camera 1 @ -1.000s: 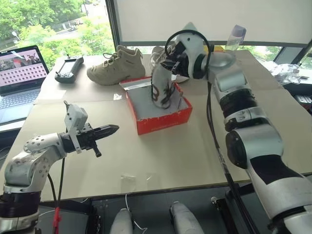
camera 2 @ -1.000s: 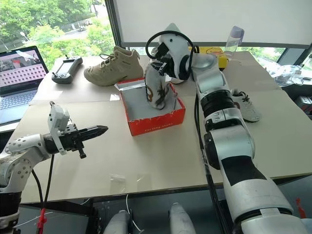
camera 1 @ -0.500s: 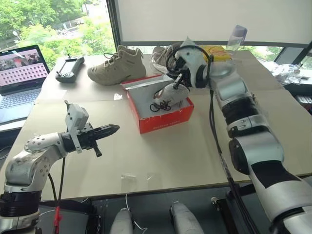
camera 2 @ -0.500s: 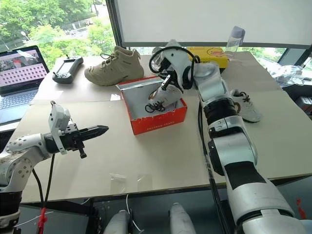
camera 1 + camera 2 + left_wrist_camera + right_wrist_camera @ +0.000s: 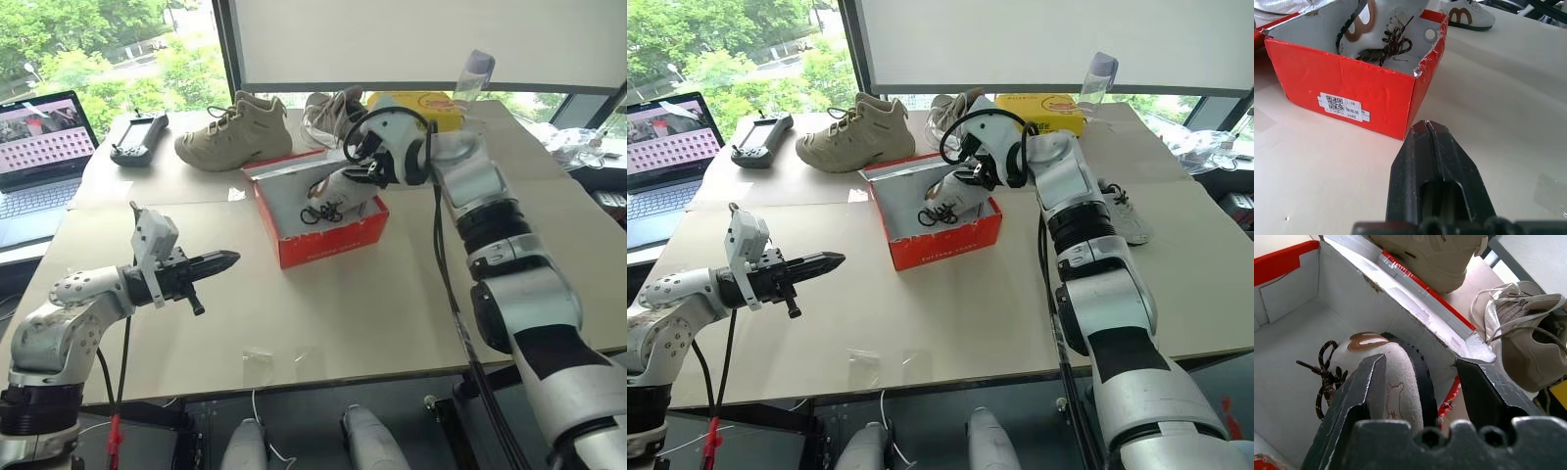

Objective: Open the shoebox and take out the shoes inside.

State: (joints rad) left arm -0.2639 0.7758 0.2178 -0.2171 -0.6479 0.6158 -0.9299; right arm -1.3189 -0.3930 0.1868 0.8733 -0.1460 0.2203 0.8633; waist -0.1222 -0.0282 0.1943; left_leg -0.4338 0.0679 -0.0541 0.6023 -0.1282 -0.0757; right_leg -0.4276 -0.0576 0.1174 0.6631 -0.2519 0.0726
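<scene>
Shoe (image 5: 1396, 387) in shoebox (image 5: 328, 240), between right tool (image 5: 1420, 377) fingers | tool open, gripping nothing

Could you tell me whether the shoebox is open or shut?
Open: the shoebox shows its pale inside, with a small sneaker lying in it.

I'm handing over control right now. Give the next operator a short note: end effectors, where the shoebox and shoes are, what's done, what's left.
Left end effector: shut, empty, hovering over the table short of the shoebox.
Right end effector: open, fingers on either side of a small grey-white shoe, not gripping it.
Shoebox: lid open, red, mid-table.
Shoes: one lies in the box on its side, laces loose; the other is already out, on the table to the right of the right arm.
Done: box opened, one shoe removed.
Left: close on the shoe in the box, lift it out, set it on the table.
</scene>
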